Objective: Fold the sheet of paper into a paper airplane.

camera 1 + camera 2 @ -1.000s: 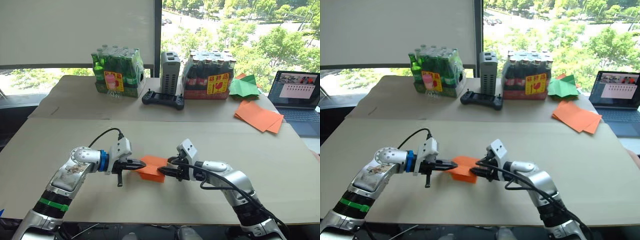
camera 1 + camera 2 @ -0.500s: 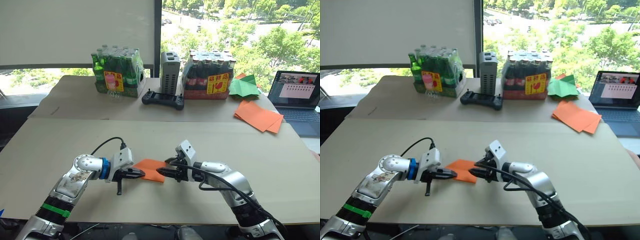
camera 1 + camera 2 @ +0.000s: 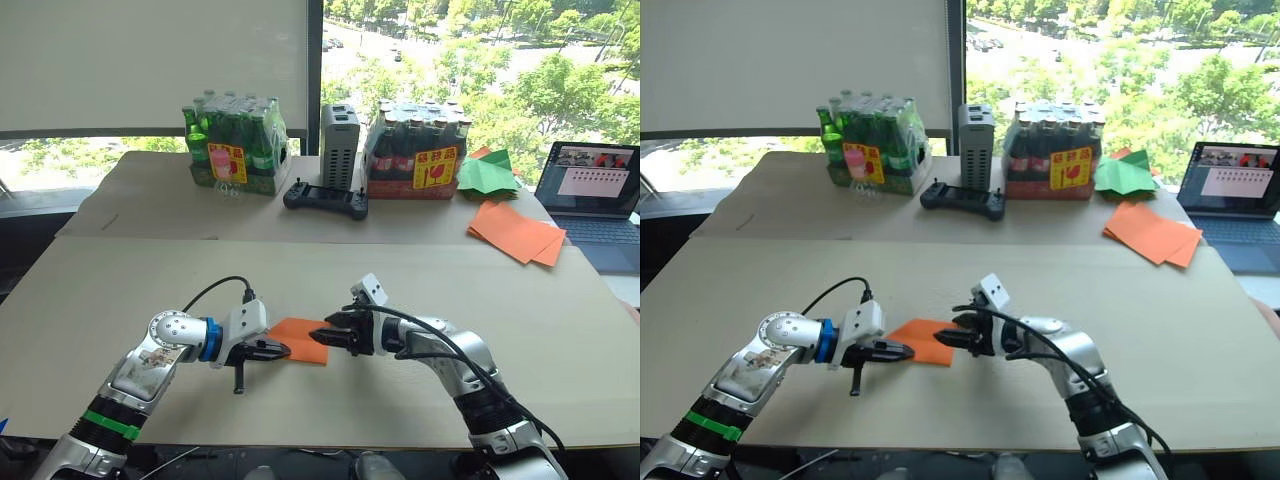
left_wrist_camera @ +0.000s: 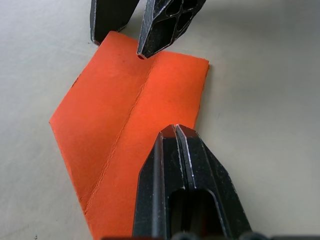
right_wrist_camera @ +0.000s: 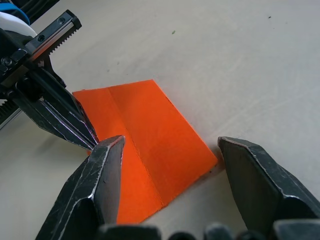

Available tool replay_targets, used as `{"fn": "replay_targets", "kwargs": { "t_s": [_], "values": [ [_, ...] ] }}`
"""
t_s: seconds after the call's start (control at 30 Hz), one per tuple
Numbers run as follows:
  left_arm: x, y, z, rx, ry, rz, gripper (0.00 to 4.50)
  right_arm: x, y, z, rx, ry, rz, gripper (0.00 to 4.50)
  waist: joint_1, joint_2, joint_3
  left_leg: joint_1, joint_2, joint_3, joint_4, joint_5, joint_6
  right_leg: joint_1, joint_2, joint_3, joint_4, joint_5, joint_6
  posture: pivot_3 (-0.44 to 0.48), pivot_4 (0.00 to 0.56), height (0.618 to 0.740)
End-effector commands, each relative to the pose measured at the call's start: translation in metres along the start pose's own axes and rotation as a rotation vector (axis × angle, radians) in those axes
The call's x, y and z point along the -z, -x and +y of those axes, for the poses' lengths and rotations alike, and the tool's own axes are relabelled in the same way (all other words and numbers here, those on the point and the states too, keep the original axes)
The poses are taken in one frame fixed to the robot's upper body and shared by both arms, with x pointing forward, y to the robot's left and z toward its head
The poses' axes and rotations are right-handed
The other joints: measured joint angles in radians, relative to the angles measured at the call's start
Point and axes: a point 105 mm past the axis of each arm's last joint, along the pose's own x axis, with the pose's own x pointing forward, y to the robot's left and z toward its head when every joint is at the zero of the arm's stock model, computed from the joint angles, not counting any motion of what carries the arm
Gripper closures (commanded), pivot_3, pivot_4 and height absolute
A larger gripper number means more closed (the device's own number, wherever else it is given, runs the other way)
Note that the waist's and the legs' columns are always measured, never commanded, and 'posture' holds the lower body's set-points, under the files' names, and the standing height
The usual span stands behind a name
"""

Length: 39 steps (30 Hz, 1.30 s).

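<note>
I have the sheet of paper (image 3: 303, 339) lying flat on the near surface (image 3: 120, 290) between both claws. My left claw (image 3: 279, 350) is pinched closed, pressing its left edge; my right claw (image 3: 328, 343) gapes wide over the right edge, holding nothing. I'd pin firmly and crease along the centre line. One sheet, two claws.

No text could be made out with any certainty. The green bottle pack (image 3: 234, 147) and the dark bottle pack (image 3: 416, 150) each carried a yellow-and-red label (image 3: 228, 162) with marks too small to read. The laptop screen (image 3: 596, 169) showed a window with rows of tiny dark marks, likewise illegible. The other items in view bore no readable lettering or numbers.
</note>
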Motion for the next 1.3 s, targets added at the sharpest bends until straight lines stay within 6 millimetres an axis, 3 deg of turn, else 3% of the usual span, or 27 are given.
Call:
{"fn": "replay_targets", "kwargs": {
  "t_s": [0.03, 0.5, 0.93, 1.3],
  "values": [
    [-0.004, -0.001, -0.004, 0.009, -0.043, 0.002, 4.5, -0.002, -0.002, 0.005, -0.043, -0.049, -0.011, 1.18, 0.0, 0.0, 0.0, 0.0, 0.0, 0.0, 0.0, 0.0, 0.0, 0.0, 0.0, 0.0, 0.0, 0.0, 0.0, 0.0, 0.15, 0.733],
    [0.003, -0.001, -0.007, 0.009, -0.046, 0.036, 4.5, -0.004, -0.009, 0.006, -0.051, -0.048, -0.027, 1.18, -0.011, 0.0, 0.0, 0.001, 0.0, 0.0, 0.0, 0.0, 0.0, 0.0, 0.0, 0.0, 0.0, 0.0, 0.0, 0.0, 0.15, 0.733],
    [0.01, -0.004, -0.01, 0.018, -0.023, 0.047, 4.5, -0.017, 0.007, -0.006, -0.01, -0.052, -0.084, 1.18, -0.012, 0.0, 0.0, 0.001, 0.0, 0.0, 0.0, 0.0, 0.0, 0.001, 0.0, 0.0, 0.0, 0.0, 0.0, 0.0, 0.15, 0.733],
    [0.008, -0.005, -0.01, 0.021, -0.03, 0.046, 4.5, 0.005, 0.005, 0.001, -0.037, -0.053, 0.007, 1.18, -0.013, 0.0, 0.0, 0.001, 0.0, 0.0, 0.0, 0.0, 0.0, 0.001, 0.0, 0.0, 0.0, 0.0, 0.0, 0.0, 0.15, 0.733]
  ]
}}
